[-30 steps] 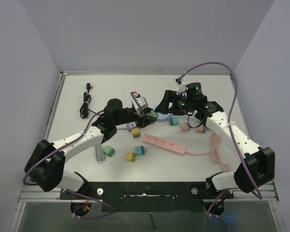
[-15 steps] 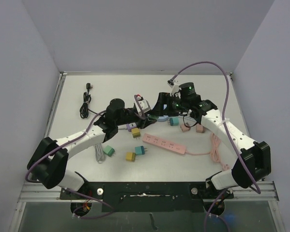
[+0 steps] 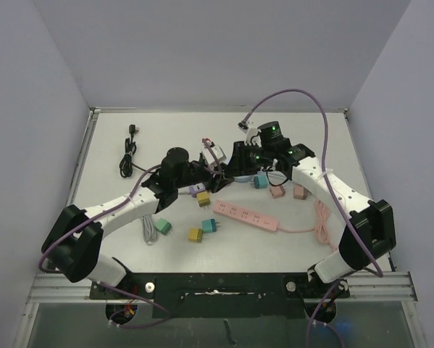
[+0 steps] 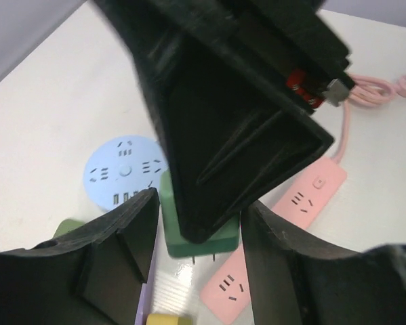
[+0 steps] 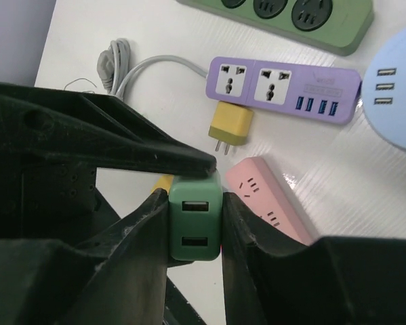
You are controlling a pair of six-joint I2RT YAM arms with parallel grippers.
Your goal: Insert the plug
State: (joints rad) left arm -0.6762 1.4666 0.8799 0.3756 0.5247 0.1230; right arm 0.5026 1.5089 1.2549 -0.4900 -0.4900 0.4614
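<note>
While my right pincer is clamping the green plug, only my left wrist view is showing its prongs, pointing down at the counter just ahead of my gaping, empty left pincer.

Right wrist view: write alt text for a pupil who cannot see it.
The right pincer clamps a green USB adapter above the white table. Beneath lie a yellow plug, a purple power strip and a pink power strip.

top: high, from near edge, sees whole table | wrists: close, facing down | shared: green plug, pink strip
</note>
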